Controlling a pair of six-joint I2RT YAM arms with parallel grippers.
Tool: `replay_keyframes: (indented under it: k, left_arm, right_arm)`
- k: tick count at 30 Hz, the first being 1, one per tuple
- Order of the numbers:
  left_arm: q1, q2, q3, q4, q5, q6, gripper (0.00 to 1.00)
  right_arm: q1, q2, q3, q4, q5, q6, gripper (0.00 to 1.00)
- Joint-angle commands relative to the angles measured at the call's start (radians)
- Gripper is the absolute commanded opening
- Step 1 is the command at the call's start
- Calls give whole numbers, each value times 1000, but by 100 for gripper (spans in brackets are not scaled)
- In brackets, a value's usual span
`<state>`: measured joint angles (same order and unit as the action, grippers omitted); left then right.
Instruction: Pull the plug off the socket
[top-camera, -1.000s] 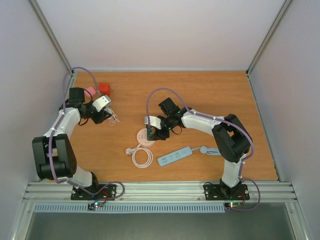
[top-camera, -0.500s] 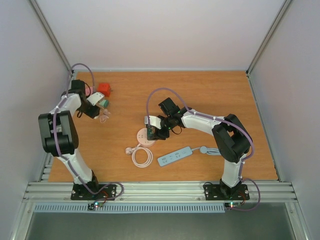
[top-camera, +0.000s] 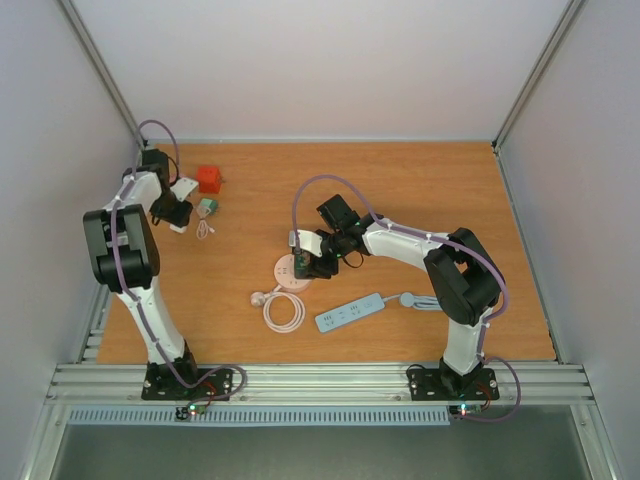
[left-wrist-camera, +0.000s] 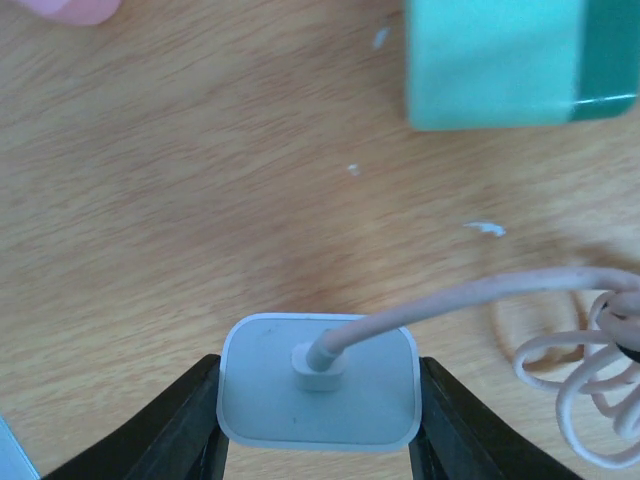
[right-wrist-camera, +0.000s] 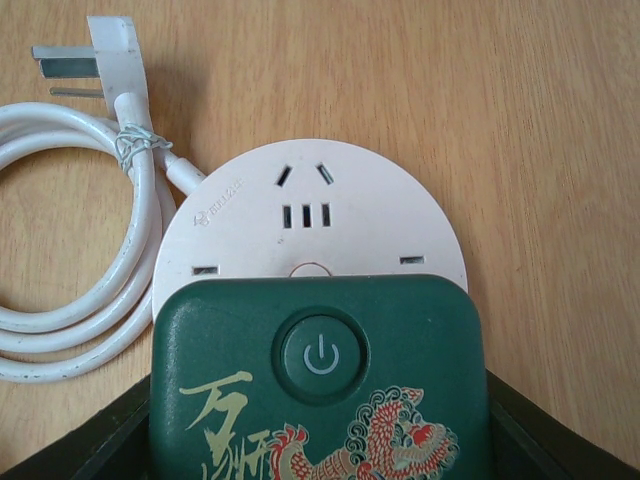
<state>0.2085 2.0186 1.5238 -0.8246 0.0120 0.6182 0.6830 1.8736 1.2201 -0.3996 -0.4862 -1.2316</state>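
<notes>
The wooden surface (top-camera: 400, 190) carries everything. The right arm (top-camera: 420, 245) reaches in to just off its centre, toward 8 o'clock, while the left arm (top-camera: 125, 250) is stretched to the far corner at 10 o'clock. A blue power strip (top-camera: 350, 312) lies at 4 o'clock of the round socket (right-wrist-camera: 310, 215), and the socket's coiled white cord (right-wrist-camera: 50, 130) lies at its 9 o'clock in the right wrist view. The green plug (right-wrist-camera: 318, 380) sits over the socket's 6 o'clock half, its broad body running 9 to 3 o'clock. The right fingers (right-wrist-camera: 520, 440) pinch it on both short sides, so this arm is the one placed to pull, most likely straight up off the socket face. The left fingers (left-wrist-camera: 175, 430) pinch a white charger (left-wrist-camera: 318, 400) trailing its cable (left-wrist-camera: 470, 300), well apart from the socket.
</notes>
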Motion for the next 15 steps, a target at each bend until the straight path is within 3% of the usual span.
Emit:
replay_keyframes:
  k: [1, 6, 15]
  left_arm:
    - [50, 50, 24, -52, -102, -20, 41]
    - [65, 54, 26, -97, -127, 4, 47]
    - [68, 17, 61, -116, -22, -25, 84]
  right_arm:
    - [-10, 48, -8, -53, 104, 19, 3]
    - [-11, 49, -5, -53, 105, 15, 2]
    - [-11, 49, 7, -65, 94, 11, 5]
